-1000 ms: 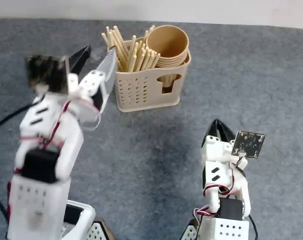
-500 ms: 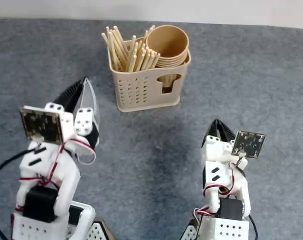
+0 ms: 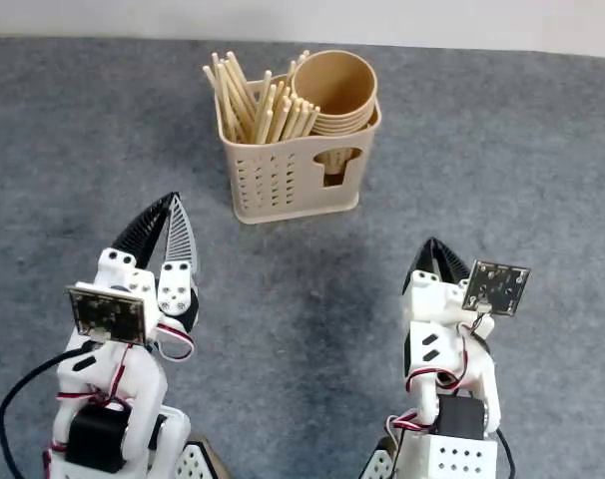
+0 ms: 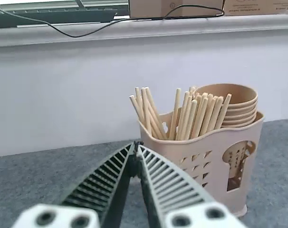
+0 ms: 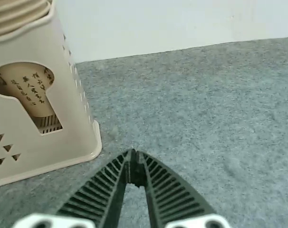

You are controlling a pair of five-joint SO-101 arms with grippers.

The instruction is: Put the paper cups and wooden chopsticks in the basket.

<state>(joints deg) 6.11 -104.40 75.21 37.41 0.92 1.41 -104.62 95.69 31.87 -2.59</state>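
A beige perforated basket (image 3: 293,175) stands at the back middle of the grey mat. Its left compartment holds several wooden chopsticks (image 3: 258,100) standing upright, its right one a stack of paper cups (image 3: 334,90). The left wrist view faces the basket (image 4: 201,161), the chopsticks (image 4: 182,114) and the cups (image 4: 234,102). My left gripper (image 3: 171,202) sits shut and empty at the front left, well short of the basket. My right gripper (image 3: 434,245) rests shut and empty at the front right; its wrist view has the basket (image 5: 34,128) off to the left.
Grey carpet-like mat (image 3: 312,299) covers the table, with open room between the two arms and around the basket. A pale wall (image 4: 87,85) runs behind the basket, with a cable along a ledge above it.
My left arm has drawn back from beside the basket toward the front left and lowered. Its jaws have gone from open to shut. The right arm has kept still.
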